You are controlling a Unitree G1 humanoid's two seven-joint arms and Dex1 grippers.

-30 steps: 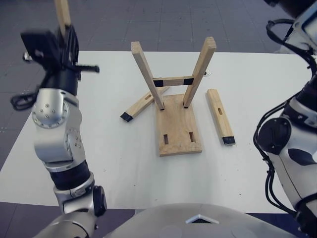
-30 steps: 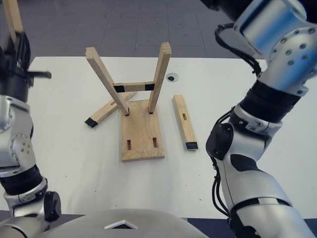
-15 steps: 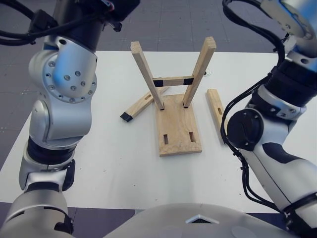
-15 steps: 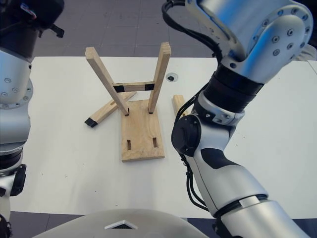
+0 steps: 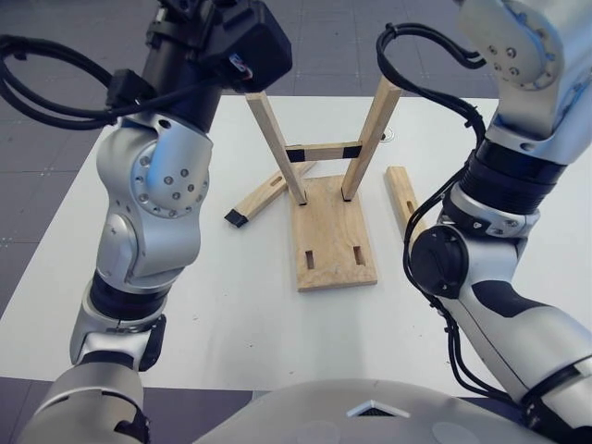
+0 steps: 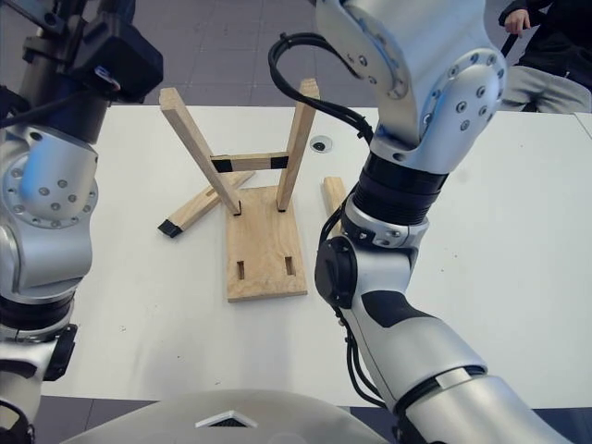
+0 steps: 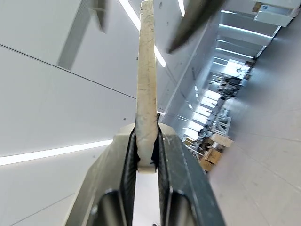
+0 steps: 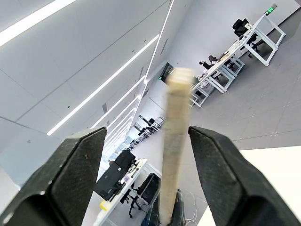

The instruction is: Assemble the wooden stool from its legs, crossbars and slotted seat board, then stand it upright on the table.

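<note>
Two upright legs [image 5: 276, 141], two flat legs [image 5: 264, 198]

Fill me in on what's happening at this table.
The robot is partway through building the stool. The seat board lies flat on the table with two legs standing in its far slots, joined by a crossbar. The near slots are empty. A loose leg lies left of the board, a second loose leg right of it. Overhead, the left gripper is shut on a wooden piece. The right gripper is open around its free end.
</note>
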